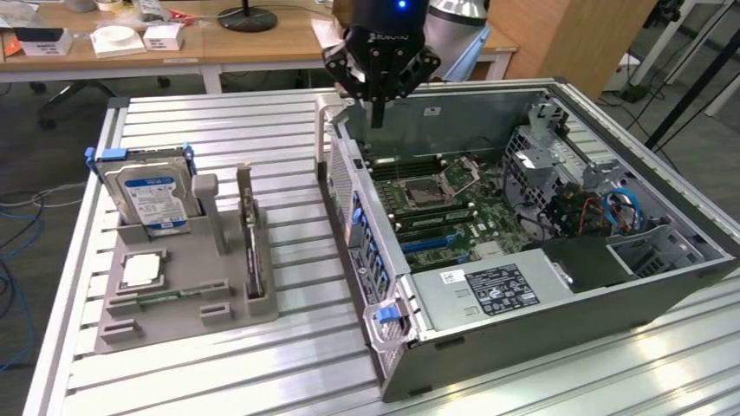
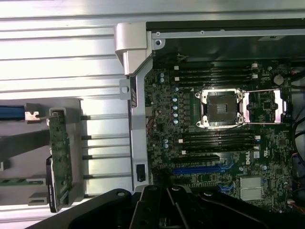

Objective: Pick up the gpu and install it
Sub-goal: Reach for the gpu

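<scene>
The gpu point(image 1: 249, 247) stands on edge in a slot of the grey holder point(image 1: 173, 303), at the exterior view's left of the open computer case point(image 1: 647, 286). In the wrist view the gpu point(image 2: 59, 157) shows as a thin green board with a black block on one face. My gripper point(image 1: 377, 120) hangs above the case's back wall, well away from the gpu, shut with nothing between its fingers. In the wrist view my gripper point(image 2: 164, 183) hovers over the motherboard near the long blue slot point(image 2: 198, 169).
A blue-labelled hard drive point(image 1: 151, 195) stands in the holder beside the gpu. Inside the case lie the motherboard with its open processor socket point(image 1: 422, 191), a power supply point(image 1: 497, 290) and drive cages. Desks and boxes stand behind the slatted metal table point(image 1: 231, 381).
</scene>
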Controlling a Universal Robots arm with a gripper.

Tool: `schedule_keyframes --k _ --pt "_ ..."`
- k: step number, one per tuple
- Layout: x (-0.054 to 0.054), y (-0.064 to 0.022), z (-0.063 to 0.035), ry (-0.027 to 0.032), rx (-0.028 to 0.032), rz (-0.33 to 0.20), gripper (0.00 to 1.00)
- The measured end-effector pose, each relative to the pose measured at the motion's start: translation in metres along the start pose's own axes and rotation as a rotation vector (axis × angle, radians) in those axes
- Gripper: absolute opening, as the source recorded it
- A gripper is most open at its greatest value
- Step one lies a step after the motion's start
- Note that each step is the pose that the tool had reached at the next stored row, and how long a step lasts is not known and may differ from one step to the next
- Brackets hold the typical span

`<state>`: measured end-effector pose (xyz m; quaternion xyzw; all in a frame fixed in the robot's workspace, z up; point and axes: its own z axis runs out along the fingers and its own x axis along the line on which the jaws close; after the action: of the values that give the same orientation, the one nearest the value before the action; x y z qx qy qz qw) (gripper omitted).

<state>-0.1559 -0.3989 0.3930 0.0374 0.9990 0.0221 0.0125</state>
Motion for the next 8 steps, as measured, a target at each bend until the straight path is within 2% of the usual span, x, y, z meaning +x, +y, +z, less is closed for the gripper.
schedule_keyframes --k 8 --pt "0.0073 -0.0005 -0.0001 0.0 -0.0001 0.0 0.11"
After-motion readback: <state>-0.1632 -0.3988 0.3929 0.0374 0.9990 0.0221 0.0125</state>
